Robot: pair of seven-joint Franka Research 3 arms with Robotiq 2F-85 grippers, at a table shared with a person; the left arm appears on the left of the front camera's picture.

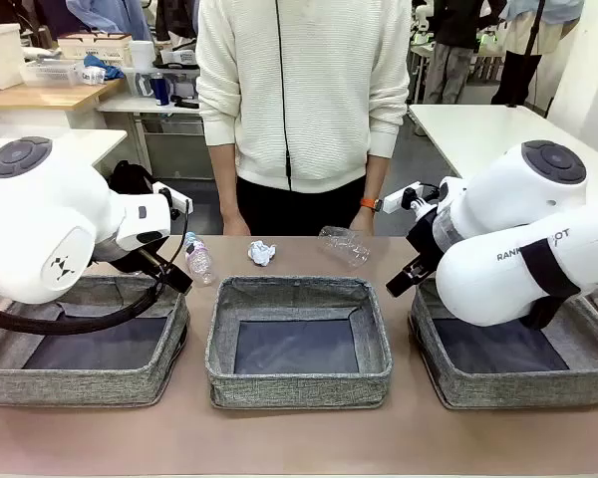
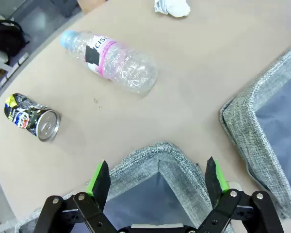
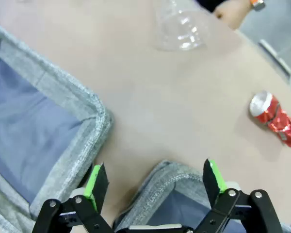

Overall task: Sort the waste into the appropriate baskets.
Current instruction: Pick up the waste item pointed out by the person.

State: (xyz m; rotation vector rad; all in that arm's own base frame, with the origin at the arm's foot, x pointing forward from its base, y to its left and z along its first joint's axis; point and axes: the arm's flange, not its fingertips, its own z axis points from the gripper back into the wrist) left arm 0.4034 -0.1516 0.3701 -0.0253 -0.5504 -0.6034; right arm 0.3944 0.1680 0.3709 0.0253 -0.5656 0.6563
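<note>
The worktop (image 1: 299, 438) is a smooth, matt beige-brown surface. Three grey woven baskets sit in a row along its near side: the left basket (image 1: 80, 383), the middle basket (image 1: 297, 388) and the right basket (image 1: 508, 393), each showing a dark flat bottom with nothing in it.

Beyond them the litter lies on bare worktop. The bottle (image 2: 116, 63) lies on its side near the left basket, and the crumpled paper (image 1: 262, 253) lies just behind the middle basket. The clear cup (image 1: 344, 244) lies tipped over to the paper's right. A crushed dark can (image 2: 31, 118) lies apart from the bottle, and a crushed red can (image 3: 275, 119) lies off past the right basket.

The left hand (image 2: 157, 167) hangs over a corner of the left basket, released, with nothing between its green pads. The right hand (image 3: 155, 167) hangs likewise over a corner of the right basket, jaws spread and holding nothing.

A person (image 1: 301, 90) in a white ribbed top stands at the far edge. Behind are a light wooden bench (image 1: 40, 97) with white bins and a grey floor (image 2: 43, 19). On the floor sits what looks like a black bag (image 2: 7, 36).
</note>
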